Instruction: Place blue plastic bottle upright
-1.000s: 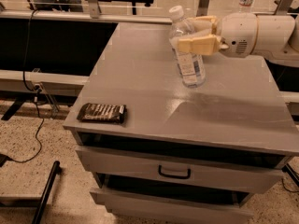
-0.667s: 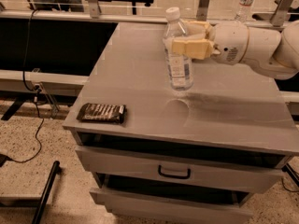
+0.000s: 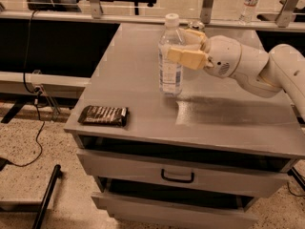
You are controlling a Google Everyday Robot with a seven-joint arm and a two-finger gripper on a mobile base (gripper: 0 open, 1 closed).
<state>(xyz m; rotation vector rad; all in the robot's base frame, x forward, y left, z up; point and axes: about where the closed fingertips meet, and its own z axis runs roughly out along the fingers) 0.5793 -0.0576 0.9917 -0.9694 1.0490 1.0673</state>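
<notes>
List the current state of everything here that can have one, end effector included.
blue plastic bottle: upright, cap on, base down at the table surface.
end effector: shut on the bottle's upper body, reaching in from the right of the picture.
snack bar: lying flat near the table's front-left corner.
drawer: closed.
distant bottle: upright, beyond the table.

**Bottle Upright in the Gripper's Clasp**

The blue plastic bottle (image 3: 170, 70) stood upright, white cap uppermost, its base at the grey cabinet top (image 3: 228, 118). The gripper (image 3: 181, 46) reached in from the right, its tan fingers (image 3: 187, 57) clasped about the bottle's upper half. A dark wrapped bar (image 3: 104, 115) lay well apart, near the front-left corner.
</notes>
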